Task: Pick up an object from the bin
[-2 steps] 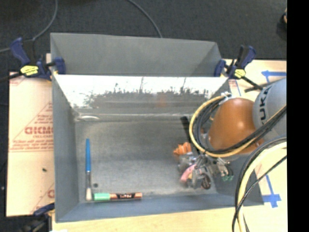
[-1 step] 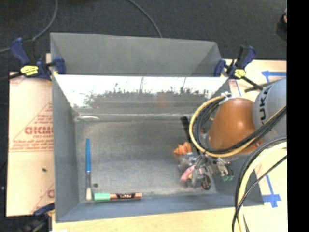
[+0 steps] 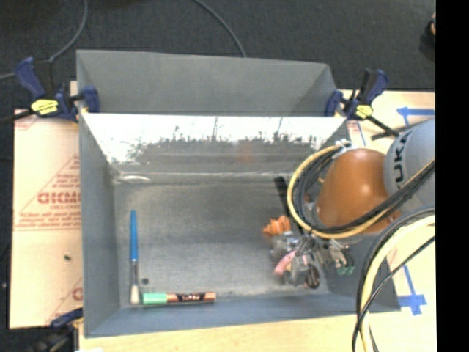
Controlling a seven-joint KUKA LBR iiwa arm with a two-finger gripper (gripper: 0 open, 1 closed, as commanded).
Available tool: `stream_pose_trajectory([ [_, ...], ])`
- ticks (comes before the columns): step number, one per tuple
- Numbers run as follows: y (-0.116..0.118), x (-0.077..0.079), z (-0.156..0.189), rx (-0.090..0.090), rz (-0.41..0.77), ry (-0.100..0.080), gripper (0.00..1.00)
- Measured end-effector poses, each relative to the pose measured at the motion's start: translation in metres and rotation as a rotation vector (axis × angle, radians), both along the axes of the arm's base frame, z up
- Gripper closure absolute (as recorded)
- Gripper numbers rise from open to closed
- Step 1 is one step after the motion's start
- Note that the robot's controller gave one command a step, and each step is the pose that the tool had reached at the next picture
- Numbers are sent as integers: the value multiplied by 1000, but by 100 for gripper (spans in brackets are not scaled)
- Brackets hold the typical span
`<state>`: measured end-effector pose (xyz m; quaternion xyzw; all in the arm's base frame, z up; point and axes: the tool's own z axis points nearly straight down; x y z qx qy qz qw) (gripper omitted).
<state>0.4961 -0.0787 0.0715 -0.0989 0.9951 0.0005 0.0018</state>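
My gripper [image 3: 306, 258] is low in the bin's right front corner, its body partly hidden under the arm's orange dome and cables. It is down in a small heap of loose things. A small orange piece [image 3: 276, 227] lies just left of it. A pink piece [image 3: 283, 266] sits against its lower left side. A little green piece [image 3: 344, 270] lies to its right near the bin wall. I cannot make out whether anything is between its fingers.
A blue paintbrush [image 3: 133, 244] lies lengthwise along the left side of the bin floor. A brown marker with a green cap [image 3: 179, 298] rests along the front wall. A small dark thing [image 3: 281, 185] sits near the back right.
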Motion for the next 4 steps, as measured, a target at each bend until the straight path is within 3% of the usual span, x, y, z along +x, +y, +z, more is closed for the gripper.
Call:
stream_pose_trajectory([
  [4,0,0,0,0,-1,0,100],
])
